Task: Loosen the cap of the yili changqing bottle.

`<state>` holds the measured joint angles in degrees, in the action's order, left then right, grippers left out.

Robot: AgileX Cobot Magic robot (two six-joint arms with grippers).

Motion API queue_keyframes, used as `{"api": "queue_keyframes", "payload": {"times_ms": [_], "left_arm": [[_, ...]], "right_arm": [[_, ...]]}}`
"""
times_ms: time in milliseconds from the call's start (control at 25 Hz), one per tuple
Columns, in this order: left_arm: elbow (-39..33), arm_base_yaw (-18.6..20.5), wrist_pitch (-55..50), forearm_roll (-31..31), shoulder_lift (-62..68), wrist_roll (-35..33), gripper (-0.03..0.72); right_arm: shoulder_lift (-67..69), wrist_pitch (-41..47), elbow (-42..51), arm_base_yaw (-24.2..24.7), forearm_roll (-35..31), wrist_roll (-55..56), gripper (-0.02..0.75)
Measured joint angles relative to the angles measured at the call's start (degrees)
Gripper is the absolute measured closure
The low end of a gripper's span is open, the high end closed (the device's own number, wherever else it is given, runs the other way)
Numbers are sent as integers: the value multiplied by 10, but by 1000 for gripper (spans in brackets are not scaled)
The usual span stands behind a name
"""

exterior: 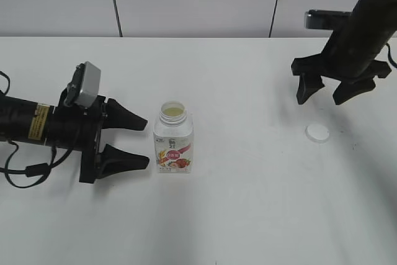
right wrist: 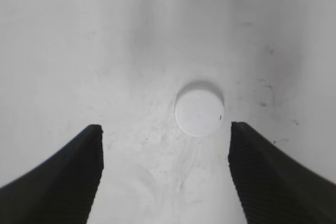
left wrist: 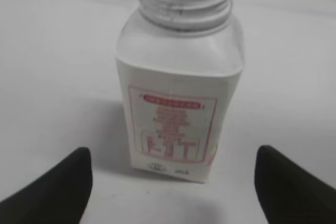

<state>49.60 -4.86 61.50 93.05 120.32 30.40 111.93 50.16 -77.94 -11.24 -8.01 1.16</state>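
On the table the yili changqing bottle stands upright, neck uncapped, just ahead of the left gripper, whose jaws are spread and empty. Well apart to the right, the cap lies flat below the right gripper, jaws spread. Label print is blurred; wrist views crop the jaws.

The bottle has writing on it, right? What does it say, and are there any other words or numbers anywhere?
Bottle, front label: red-pink with a fruit picture; the characters are too small to read.
Bottle, side label in the left wrist view: pink framed print, too blurred to read.
Yellow sticker on the left arm: dark print, too small to read.
Cap on the table: plain white, no writing.
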Motion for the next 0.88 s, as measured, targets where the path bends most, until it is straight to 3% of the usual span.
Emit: {"api": "queue_keyframes", "payload": {"times_ms": [320, 520, 680, 880], "left_arm": [[0, 48, -56, 39, -75, 37, 113], [0, 45, -250, 9, -152, 61, 175], [0, 45, -440, -67, -198, 66, 208], [-1, 45, -658, -255, -236, 67, 215]], "right_arm": [[-68, -3, -1, 0, 0, -5, 155], [-87, -5, -1, 0, 0, -5, 155], [-94, -7, -1, 0, 0, -6, 155], [-95, -9, -5, 0, 0, -6, 154]]}}
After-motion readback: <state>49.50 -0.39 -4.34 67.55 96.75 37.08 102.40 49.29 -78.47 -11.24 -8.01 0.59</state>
